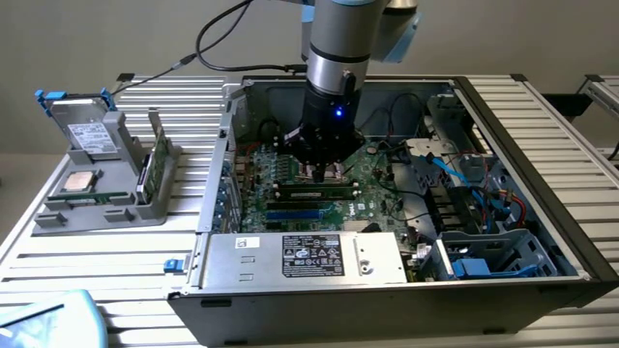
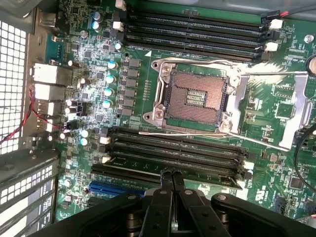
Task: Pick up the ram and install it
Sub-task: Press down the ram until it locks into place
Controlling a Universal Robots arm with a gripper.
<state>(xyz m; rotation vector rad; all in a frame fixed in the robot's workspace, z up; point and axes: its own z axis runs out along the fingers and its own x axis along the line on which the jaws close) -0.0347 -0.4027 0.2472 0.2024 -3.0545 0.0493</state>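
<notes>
Gripper (image 2: 172, 174) is closed, fingertips pressing on the ram (image 1: 312, 193) — it stands on edge in a slot on the motherboard (image 2: 89, 74), just beside the empty CPU socket (image 2: 195, 96). Looks like the seating step; finishing likely calls for even downward pressure until the latches catch.

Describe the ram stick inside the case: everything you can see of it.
The ram is a long, narrow green board with a row of black chips. It stands on edge in a slot of the motherboard, lengthwise across the case. The gripper is right over its top edge with its jaws shut; contact can't be confirmed.
</notes>
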